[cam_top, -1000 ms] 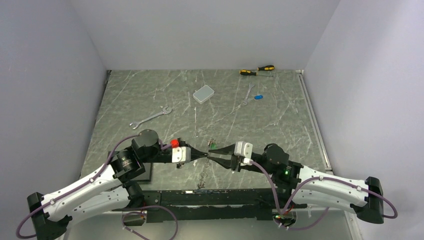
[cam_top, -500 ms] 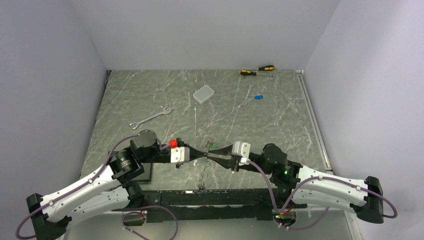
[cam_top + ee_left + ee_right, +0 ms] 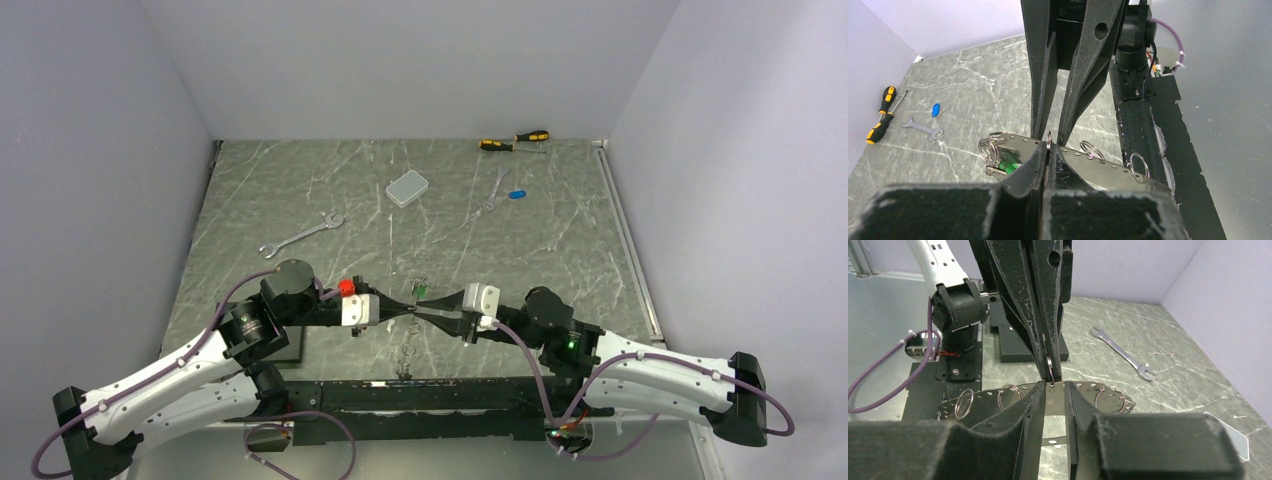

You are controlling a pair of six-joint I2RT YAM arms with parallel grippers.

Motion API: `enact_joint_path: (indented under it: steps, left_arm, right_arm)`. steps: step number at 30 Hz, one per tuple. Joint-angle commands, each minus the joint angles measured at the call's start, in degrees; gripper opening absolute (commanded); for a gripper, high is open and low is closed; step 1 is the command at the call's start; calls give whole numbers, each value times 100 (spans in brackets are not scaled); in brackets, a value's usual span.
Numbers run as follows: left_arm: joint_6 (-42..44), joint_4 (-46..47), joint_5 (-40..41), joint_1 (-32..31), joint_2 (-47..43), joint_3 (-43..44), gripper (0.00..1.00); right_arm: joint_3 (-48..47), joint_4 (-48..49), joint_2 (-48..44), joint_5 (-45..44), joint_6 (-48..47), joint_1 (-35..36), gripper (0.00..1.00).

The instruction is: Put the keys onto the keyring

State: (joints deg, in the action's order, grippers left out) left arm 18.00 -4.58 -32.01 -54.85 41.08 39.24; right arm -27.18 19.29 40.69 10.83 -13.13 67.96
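The keyring is an oval loop of perforated metal strip carrying several small split rings. It hangs between both grippers above the near table edge and shows in the right wrist view. My left gripper is shut on one split ring of the loop. My right gripper faces it, slightly open, with a fingertip on either side of that ring and the strip. A green key hangs at the loop's far end. A blue key lies on the table at the back right. No black key is in view.
A grey box sits at the back centre. One wrench lies left of centre and another lies beside the blue key. Two yellow-and-black screwdrivers lie against the back wall. A black base bar runs along the near edge.
Both grippers and the keyring have hardly moved. The grips look the same.
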Motion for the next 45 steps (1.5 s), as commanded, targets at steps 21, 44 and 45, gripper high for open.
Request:
enact_joint_path:
  steps: [21,44,45]
  left_arm:
    - [202,-185,-238,-26,-23,294,49]
    - [378,-2025,996,-37,-357,905,68]
    - [426,-2168,1048,-35,-362,969,68]
  right_arm:
    - [-259,174,106,170,-205,24,0]
    - [169,691,397,-3164,-1953,1534,0]
    - [236,879,441,-3361,-2122,1644,0]
